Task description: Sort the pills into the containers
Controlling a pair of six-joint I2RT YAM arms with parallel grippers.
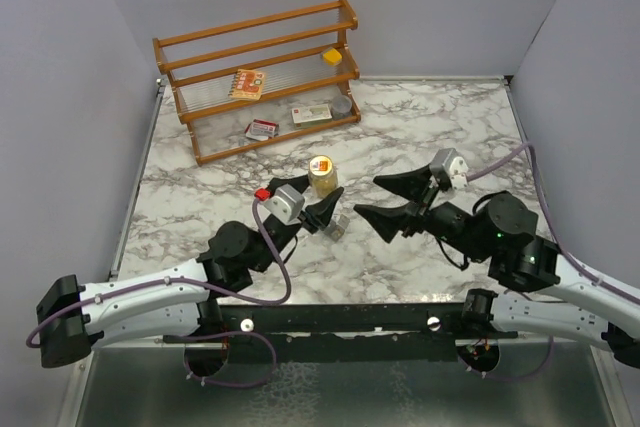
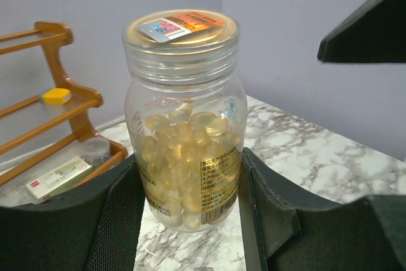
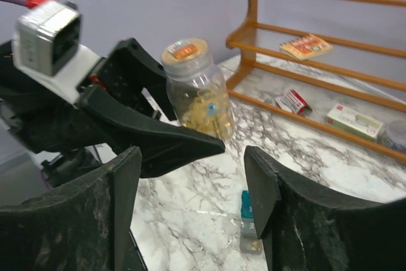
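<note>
A clear pill bottle [image 1: 322, 175] full of yellow capsules is held upright above the marble table, gold lid on. My left gripper [image 1: 327, 205] has a finger on each side of it. In the left wrist view both pads touch the bottle [image 2: 184, 125] low on its sides, with the left gripper [image 2: 188, 160] closed on it. The containers [image 1: 337, 229], a short strip with one teal compartment and grey ones, lie flat just right of the left fingers. They show in the right wrist view [image 3: 248, 223] by the right finger. My right gripper [image 1: 368, 195] [image 3: 190, 157] is open and empty, facing the bottle [image 3: 196, 90].
A wooden rack [image 1: 260, 77] stands at the back left with flat printed packets [image 1: 247, 83], a yellow piece [image 1: 332, 55] and a small round jar [image 1: 342, 104]. Grey walls close the table's sides and back. The two grippers' fingers are close together mid-table.
</note>
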